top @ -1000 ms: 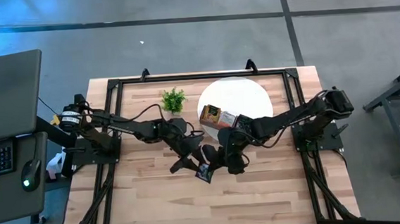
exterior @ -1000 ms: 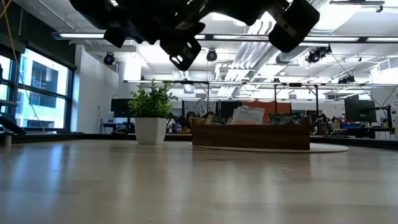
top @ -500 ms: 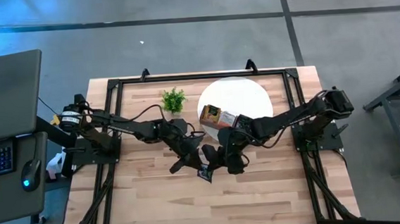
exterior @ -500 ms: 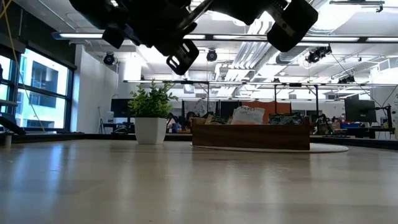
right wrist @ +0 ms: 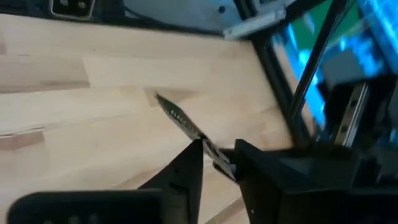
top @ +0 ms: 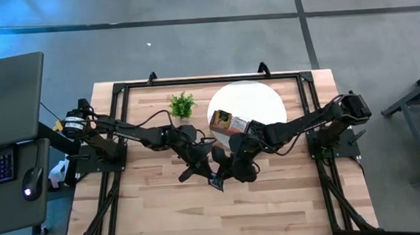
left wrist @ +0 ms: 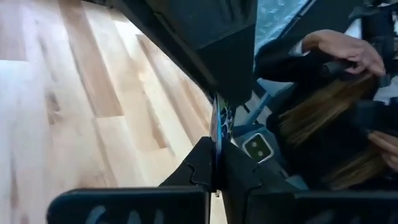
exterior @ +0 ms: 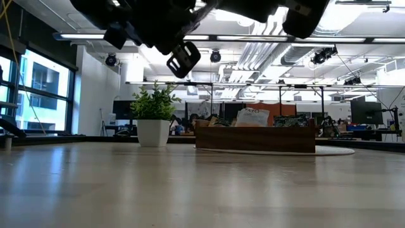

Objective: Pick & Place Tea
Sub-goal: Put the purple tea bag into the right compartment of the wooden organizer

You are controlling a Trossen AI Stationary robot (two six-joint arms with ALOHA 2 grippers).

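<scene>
One tea sachet (top: 214,181), black with blue print, hangs above the middle of the table between my two grippers. My left gripper (top: 207,175) reaches in from the left and is shut on it. In the left wrist view the sachet (left wrist: 221,118) shows edge-on, sticking out past the left gripper (left wrist: 217,173). My right gripper (right wrist: 217,158) comes in from the right and stands open. The sachet's thin edge (right wrist: 180,117) runs through its gap. More tea sits in the brown wooden tray (top: 227,121). My left gripper pinches the sachet's flat faces between its two fingers at one end (left wrist: 217,152). The rest of the sachet stands out beyond the fingertips, edge-on, clear of the table. My right gripper has a finger (right wrist: 250,163) close beside the sachet; whether it touches, I cannot tell.
The tray stands on a white round mat (top: 257,99) at the table's far middle, tray (exterior: 255,136) also in the low view. A small potted plant (top: 182,104) stands to its left. A black frame (top: 119,94) runs along the table's edges. A person (left wrist: 336,112) shows beyond the table.
My right hand has rolled about its own pointing line; in the low view its dark body has swung upward. Both hands have stayed where they were, and the sachet remains between them above the table.
</scene>
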